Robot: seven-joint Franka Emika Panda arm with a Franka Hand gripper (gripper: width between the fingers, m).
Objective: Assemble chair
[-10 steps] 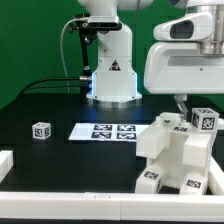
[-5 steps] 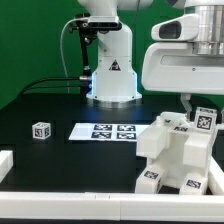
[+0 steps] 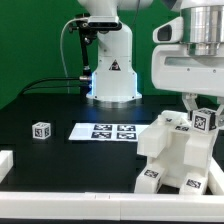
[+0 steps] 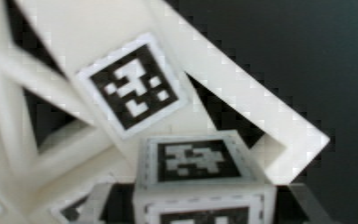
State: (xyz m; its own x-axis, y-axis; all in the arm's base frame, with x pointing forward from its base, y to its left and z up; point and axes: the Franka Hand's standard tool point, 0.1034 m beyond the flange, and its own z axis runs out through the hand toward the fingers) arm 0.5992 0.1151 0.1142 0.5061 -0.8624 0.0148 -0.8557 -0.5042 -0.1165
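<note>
The pincer [image 3: 203,108] hangs over the chair's [image 3: 172,155] topmost tagged block, a finger either side of it; whether they press it, I cannot tell. The chair stands on the tabletop [image 3: 45,105] at the exterior view's right, beside the marker board [image 3: 105,131].

Black tabletop [image 3: 45,108] open across the exterior view's left, only small tagged cube [image 3: 40,130] and flat marker board [image 3: 105,131] lying low there, robot base [image 3: 110,78] blocking the back, bulky chair [image 3: 175,160] filling the right, gripper [image 3: 204,110] close above it.
</note>
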